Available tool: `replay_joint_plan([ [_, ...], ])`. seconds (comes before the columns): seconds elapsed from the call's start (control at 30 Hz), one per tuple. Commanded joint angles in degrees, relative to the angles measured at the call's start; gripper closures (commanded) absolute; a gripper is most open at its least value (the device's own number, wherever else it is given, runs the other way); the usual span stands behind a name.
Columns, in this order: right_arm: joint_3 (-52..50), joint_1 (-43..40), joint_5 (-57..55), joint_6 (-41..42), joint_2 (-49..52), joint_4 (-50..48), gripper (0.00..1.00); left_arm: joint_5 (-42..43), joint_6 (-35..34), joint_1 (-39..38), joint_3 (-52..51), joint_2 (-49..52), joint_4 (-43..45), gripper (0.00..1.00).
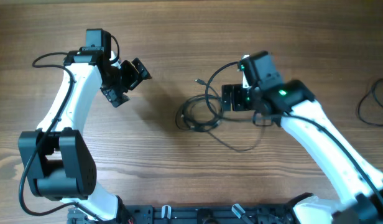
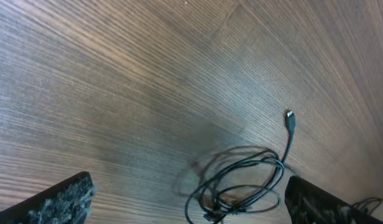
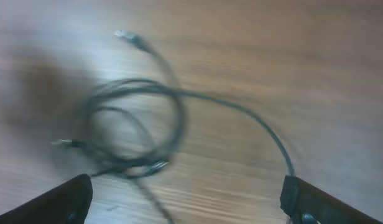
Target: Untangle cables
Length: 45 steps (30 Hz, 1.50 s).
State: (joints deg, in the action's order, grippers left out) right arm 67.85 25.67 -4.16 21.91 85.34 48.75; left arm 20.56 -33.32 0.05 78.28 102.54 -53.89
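The cables (image 1: 199,116) lie as a knotted bundle of thin black loops at the table's middle, with one plug end (image 1: 198,81) sticking out to the far side. My left gripper (image 1: 130,84) is open and empty, well left of the bundle. In the left wrist view the bundle (image 2: 241,185) and a plug (image 2: 290,118) lie ahead of the open jaws (image 2: 191,205). My right gripper (image 1: 224,98) is open just right of the bundle. In the blurred right wrist view the loops (image 3: 132,121) lie ahead of the open jaws (image 3: 188,202), and one strand (image 3: 266,134) runs toward the right finger.
Another thin black cord loop (image 1: 373,102) lies alone at the table's right edge. A long strand (image 1: 238,146) trails from the bundle toward the near side, under my right arm. The arm bases stand at the near edge (image 1: 198,214).
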Motion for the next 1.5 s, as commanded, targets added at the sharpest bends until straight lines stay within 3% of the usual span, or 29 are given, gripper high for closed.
replay_joint_plan([
  [0.0, -0.04, -0.42, -9.75, 12.63, 4.63, 1.73, 0.00, 4.35, -0.57, -0.57, 0.37, -1.18, -1.07, 0.00],
  [0.23, -0.02, -6.82, -9.51, 23.87, 2.32, 4.61, 0.00, 14.82, -0.79, -9.31, 0.37, -1.18, 0.61, 0.07],
  [0.4, -0.04, -17.49, -5.29, 22.53, -1.25, 7.67, 0.00, 9.86, -17.07, -22.08, 0.37, -1.16, 9.33, 0.09],
  [0.57, -0.04, -21.49, -3.45, 16.76, -1.36, 7.82, 0.00, 2.45, -31.52, -31.36, 0.37, 1.60, 12.55, 0.10],
  [0.7, -0.09, -21.68, -3.45, 16.39, -1.36, 7.78, 0.00, -0.76, -34.51, -34.34, 0.37, 5.81, 13.31, 0.12],
  [0.83, -0.09, -21.68, -3.48, 13.88, -1.33, 6.60, 0.00, -1.84, -34.49, -34.82, 0.37, 9.62, 18.67, 0.17],
  [0.97, -0.09, -21.68, -3.45, 13.09, -1.33, 6.54, 0.00, -4.59, -34.47, -34.84, 0.37, 11.85, 19.65, 0.34],
  [1.13, -0.09, -21.68, -3.41, 12.55, -1.33, 6.60, 0.00, -10.43, -34.49, -35.10, 0.37, 12.66, 20.04, 0.79],
  [1.17, -0.09, -21.68, -3.28, 12.52, -1.33, 6.71, 0.00, -10.12, -34.47, -35.04, 0.39, 12.61, 20.57, 0.96],
  [1.27, -0.11, -21.68, 0.20, 9.57, -1.33, 6.67, 0.00, -6.73, -31.30, -33.31, 0.83, 10.95, 20.92, 0.96],
  [1.33, -0.11, -21.68, 4.37, 7.56, -1.33, 6.34, 0.00, -0.59, -22.34, -30.60, 2.60, 7.89, 19.96, 0.96],
  [1.47, -1.01, -21.68, 15.41, 4.22, -1.33, 2.47, 0.00, 8.11, -11.21, -26.21, 4.96, -2.05, 17.22, 0.96],
])
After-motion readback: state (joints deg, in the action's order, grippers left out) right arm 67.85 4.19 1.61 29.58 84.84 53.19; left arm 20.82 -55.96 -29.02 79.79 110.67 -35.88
